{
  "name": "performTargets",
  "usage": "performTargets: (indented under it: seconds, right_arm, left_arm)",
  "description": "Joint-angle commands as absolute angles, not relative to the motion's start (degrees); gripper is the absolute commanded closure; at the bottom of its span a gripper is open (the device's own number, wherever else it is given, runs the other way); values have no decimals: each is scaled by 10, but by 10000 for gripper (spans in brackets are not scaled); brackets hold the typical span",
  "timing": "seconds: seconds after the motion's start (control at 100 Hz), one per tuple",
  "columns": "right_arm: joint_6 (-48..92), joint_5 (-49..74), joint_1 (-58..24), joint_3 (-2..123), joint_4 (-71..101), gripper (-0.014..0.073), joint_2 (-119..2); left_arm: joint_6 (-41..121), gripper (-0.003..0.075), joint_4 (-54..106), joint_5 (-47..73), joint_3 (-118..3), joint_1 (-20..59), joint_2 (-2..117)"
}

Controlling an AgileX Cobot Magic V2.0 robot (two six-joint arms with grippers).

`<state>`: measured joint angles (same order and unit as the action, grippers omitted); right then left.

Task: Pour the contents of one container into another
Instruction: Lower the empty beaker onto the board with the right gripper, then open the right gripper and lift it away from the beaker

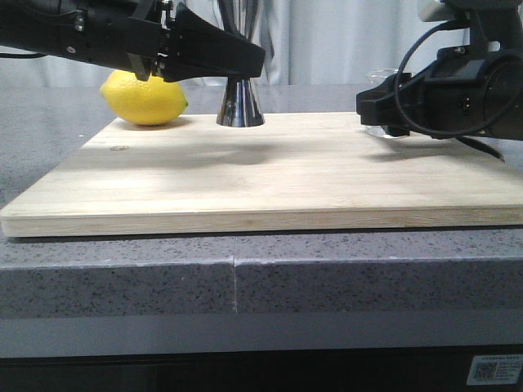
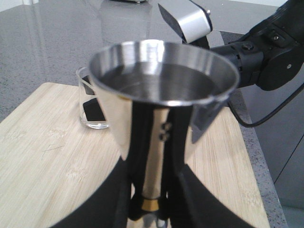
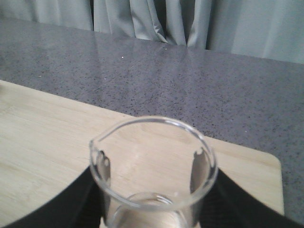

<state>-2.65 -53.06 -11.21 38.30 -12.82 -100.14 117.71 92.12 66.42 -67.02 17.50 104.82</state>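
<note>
A: Left end effector (image 2: 151, 199) clamps the tall shiny steel hourglass jigger (image 1: 239, 104) at its gold-banded waist?
B: Yes; it is held upright above the pale wooden board (image 1: 261, 175), long axis vertical, mouth up, beside a yellow lemon (image 1: 145, 97).
A: Right end effector (image 3: 151, 209)?
B: Closed around the small clear glass beaker (image 3: 153, 175), upright at the board's far right corner.

- The left arm (image 1: 98, 37) is matte black with angular, blocky housings that taper toward its gripper end.
- The right arm (image 1: 458, 86) is also black, built of chunky rounded segments.
- Black cables (image 1: 417, 73) loop loosely around the right arm's wrist.
- A silver-grey box-shaped module (image 2: 187, 19) with a dark face sits on the right arm.
- Small round screws (image 2: 247, 46) dot the right arm's casing.
</note>
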Motion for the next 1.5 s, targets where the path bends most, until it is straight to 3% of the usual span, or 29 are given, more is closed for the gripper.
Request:
performTargets:
  seconds: [0.0, 0.15, 0.4, 0.65, 1.16, 1.49]
  right_arm:
    - [-19, -561, -108, 396, -133, 303, -982]
    - [-19, -561, -108, 396, -133, 229, -982]
    - [-19, -561, -108, 396, -133, 218, -982]
    - [-19, -561, -108, 396, -133, 100, -982]
    - [-19, -555, -108, 396, -133, 98, -972]
    - [-19, -484, -108, 394, -133, 98, -929]
  left_arm:
    - [1173, 739, 961, 727, -687, 180, 1017]
    - [1173, 739, 961, 727, -687, 180, 1017]
    - [1173, 739, 961, 727, -687, 180, 1017]
    - [1173, 739, 961, 727, -687, 180, 1017]
    - [1173, 739, 961, 727, -687, 180, 1017]
    - [1173, 739, 961, 727, -687, 180, 1017]
